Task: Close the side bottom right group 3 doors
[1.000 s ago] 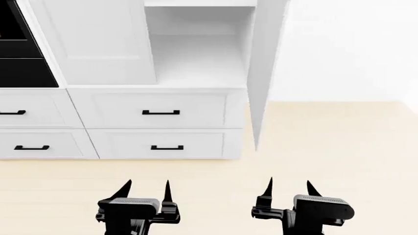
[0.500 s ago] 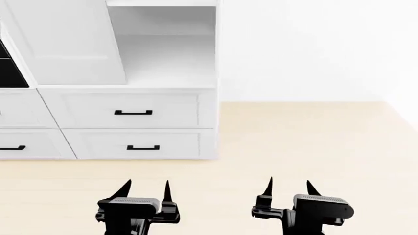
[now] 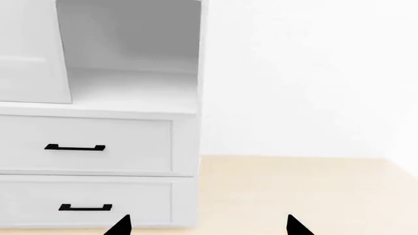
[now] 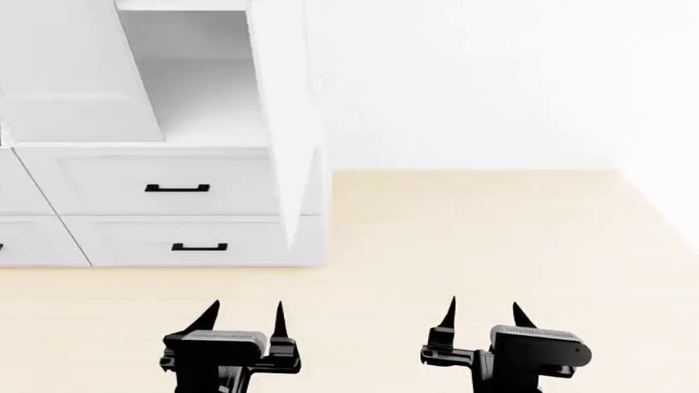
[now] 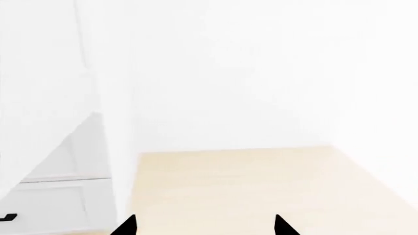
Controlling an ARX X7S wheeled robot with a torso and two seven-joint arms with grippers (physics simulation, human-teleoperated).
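Note:
The side bottom right group 3 doors are tall white panels on the cabinet at the left. The right door stands swung out toward me, beside the bare shelf compartment. It fills the near side of the right wrist view as a white panel. The left door covers its half of the opening and also shows as a panel in the left wrist view. My left gripper and right gripper hang open and empty over the floor, well short of the doors.
Two white drawers with black handles sit under the compartment, both shut. A white wall runs along the back. Pale wood floor spreads to the right of the cabinet and in front of me.
The whole view has swung right: the cabinet slid left in the head view and the black oven left the picture. The open right door went from edge-on to showing a face. Both grippers look unchanged.

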